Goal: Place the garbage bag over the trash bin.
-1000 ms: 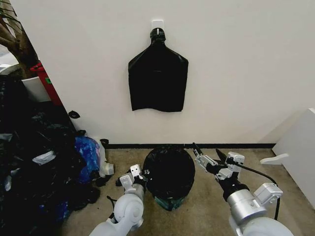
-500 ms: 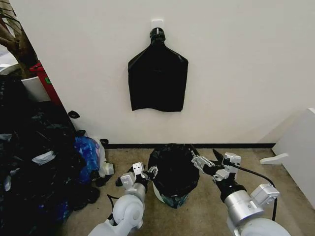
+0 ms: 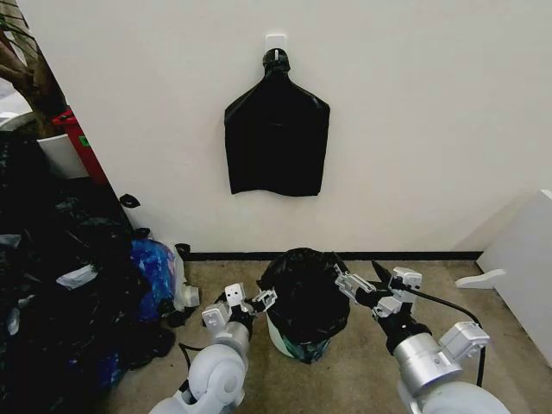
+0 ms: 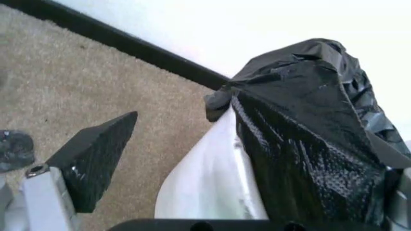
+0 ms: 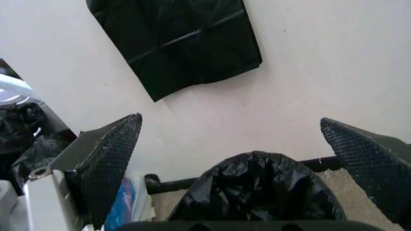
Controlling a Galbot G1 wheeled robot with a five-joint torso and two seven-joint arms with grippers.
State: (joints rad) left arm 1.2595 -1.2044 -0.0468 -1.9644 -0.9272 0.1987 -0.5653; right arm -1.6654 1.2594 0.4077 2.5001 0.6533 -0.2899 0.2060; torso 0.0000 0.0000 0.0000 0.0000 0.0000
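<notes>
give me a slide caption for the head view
Garbage bag draped over the trash bin, left gripper and right gripper flanking it.

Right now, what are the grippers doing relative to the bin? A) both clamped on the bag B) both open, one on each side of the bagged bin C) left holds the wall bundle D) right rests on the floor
B: the left gripper and right gripper flank the trash bin, fingers spread, with the garbage bag draped over its top.
</notes>
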